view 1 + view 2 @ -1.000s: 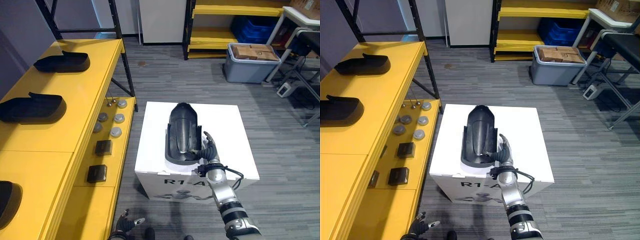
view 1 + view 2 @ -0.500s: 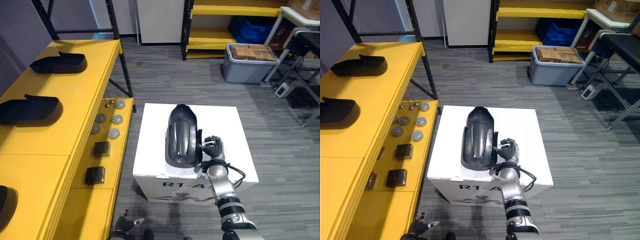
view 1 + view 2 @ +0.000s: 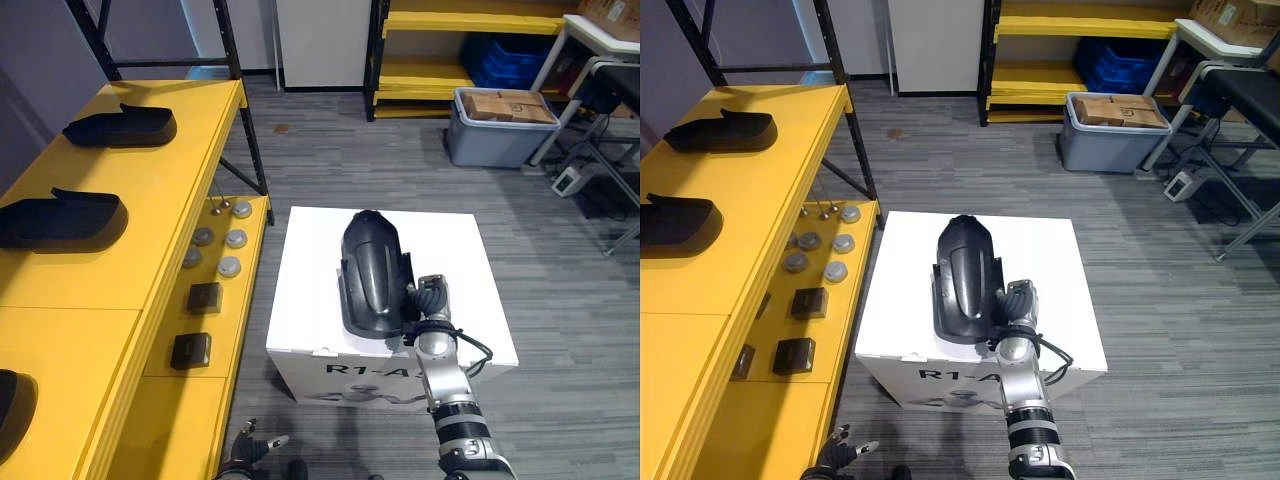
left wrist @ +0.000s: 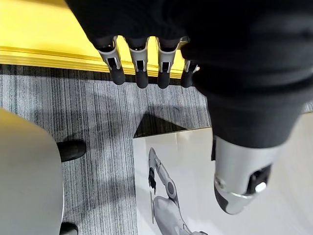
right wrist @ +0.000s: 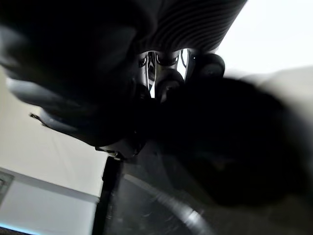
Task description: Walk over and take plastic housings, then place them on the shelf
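While the right hand (image 3: 428, 298) clamps the plastic housing (image 3: 370, 270) only at its nearest edge, it may twist free on lifting.

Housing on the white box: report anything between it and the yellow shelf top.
Nothing visible blocks it: only floor and the shelf's lower ledge lie between the housing and the yellow shelf top.

Robot hand (image 5: 165, 73) seen very close: dark ribbed cover (image 5: 195, 24), silver dark-tipped fingers (image 5: 168, 81) curled against the black housing (image 5: 156, 205). Housing is glossy with a curved rim and faint scuff lines. A large dark blurred mass sits next to the fingers; can't tell what it is. White surface (image 5: 44, 142) borders the housing and shows again past the cover.
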`<state>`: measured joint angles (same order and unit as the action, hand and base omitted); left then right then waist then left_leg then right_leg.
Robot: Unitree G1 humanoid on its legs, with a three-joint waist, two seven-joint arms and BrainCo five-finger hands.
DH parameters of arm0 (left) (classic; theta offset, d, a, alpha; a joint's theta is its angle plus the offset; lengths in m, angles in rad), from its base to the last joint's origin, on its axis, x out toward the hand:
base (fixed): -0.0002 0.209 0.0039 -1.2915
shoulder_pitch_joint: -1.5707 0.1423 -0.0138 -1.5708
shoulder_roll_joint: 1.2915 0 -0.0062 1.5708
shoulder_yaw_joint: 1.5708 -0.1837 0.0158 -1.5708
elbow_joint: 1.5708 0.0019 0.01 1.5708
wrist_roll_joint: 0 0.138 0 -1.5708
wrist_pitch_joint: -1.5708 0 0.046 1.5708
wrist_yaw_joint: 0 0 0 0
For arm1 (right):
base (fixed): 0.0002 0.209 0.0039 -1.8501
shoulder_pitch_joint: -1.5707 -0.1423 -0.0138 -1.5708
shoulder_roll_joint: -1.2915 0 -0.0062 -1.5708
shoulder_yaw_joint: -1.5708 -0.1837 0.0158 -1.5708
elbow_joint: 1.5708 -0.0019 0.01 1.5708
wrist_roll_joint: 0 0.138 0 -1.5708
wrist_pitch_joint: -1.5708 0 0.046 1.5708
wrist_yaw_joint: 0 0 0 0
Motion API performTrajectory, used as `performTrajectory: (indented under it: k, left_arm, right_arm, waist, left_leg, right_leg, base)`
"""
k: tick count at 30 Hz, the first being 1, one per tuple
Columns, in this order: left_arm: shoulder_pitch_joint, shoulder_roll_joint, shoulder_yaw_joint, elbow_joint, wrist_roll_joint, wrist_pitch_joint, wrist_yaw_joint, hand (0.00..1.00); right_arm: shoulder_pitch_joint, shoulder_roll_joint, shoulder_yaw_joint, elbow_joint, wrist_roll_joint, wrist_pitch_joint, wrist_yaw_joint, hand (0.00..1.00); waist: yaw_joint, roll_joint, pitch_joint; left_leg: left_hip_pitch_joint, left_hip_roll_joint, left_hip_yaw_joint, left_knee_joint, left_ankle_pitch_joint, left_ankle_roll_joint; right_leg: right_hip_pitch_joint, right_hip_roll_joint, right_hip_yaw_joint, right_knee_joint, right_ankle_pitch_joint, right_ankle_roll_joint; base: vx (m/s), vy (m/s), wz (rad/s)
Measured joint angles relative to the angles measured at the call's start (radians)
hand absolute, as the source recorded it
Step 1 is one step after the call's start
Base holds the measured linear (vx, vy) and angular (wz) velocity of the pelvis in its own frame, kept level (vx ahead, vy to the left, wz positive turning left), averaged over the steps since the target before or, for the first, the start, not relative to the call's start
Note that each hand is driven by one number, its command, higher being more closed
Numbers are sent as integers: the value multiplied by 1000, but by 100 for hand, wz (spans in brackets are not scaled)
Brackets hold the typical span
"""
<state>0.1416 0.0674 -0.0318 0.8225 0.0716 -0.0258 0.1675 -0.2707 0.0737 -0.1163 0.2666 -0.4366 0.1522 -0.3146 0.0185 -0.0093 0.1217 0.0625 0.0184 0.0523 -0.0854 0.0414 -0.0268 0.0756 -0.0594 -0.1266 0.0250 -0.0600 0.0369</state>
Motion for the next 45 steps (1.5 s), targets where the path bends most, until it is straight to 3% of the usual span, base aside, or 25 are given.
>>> performTrajectory:
  k: [9, 12, 18, 20, 28, 34, 40, 45]
  left_arm:
    - [22, -12, 50, -32, -1, -1, 12, 0]
    - [41, -22, 100, -111, -9, -2, 35, 0]
    - [73, -42, 240, -401, -11, -20, 86, 0]
    - [74, -54, 280, -531, -11, -38, 108, 0]
    - [90, -76, 278, -886, -12, -83, 118, 0]
    - [51, -57, 161, -1026, -74, -130, 99, 0]
    - [-47, -14, -62, -1055, -305, -158, -16, 0]
    - [-107, -3, -154, -1056, -437, -158, -64, 0]
  right_arm:
    - [87, -11, 0, -171, -2, -19, -49, 100]
    - [111, -23, 1, -226, -7, -33, -63, 100]
    - [150, -32, 2, -331, -22, -60, -72, 100]
    - [152, -34, 3, -343, -22, -90, -72, 100]
    - [167, -42, 38, -425, -23, -132, -62, 100]
    - [168, -77, 109, -460, -23, -175, -35, 100]
    - [152, -112, 247, -526, -24, -201, 3, 100]
    - [106, -136, 313, -530, -24, -218, 17, 100]
  waist:
    - [-3, 1, -4]
    - [0, 0, -5]
    - [0, -2, -9]
    - [0, -6, -20]
    - [-2, -7, -46]
    - [-2, -7, -51]
    - [-5, -7, -66]
    - [-6, -7, -72]
  left_leg:
    - [0, 0, -2, 8, 0, 0]
    - [-3, 1, -4, 11, 0, 1]
    - [-3, -1, -22, 14, -1, 3]
    - [-1, -2, -26, 15, -1, 3]
    - [14, -2, -29, 16, -4, 7]
    - [29, -3, -32, 16, -5, 8]
    - [28, -4, -32, 16, -5, 8]
    - [28, -3, -31, 16, -4, 8]
  right_leg:
    - [3, 0, -1, 3, 0, 0]
    - [2, 0, -1, 3, -1, 0]
    - [11, -1, -19, -1, -1, 0]
    - [15, 0, -22, -6, -1, 0]
    - [33, 1, -25, -16, -1, 0]
    - [52, 1, -27, -20, -1, -1]
    - [51, 1, -25, -20, 0, -1]
    - [50, 2, -24, -20, 0, -1]
  base:
    - [0, 0, 0]
    - [0, 0, 1]
    - [-1, -1, 7]
    - [-9, 0, 7]
    - [-14, -1, 1]
    - [-8, -1, 1]
    - [0, 0, 0]
    - [0, 0, 0]
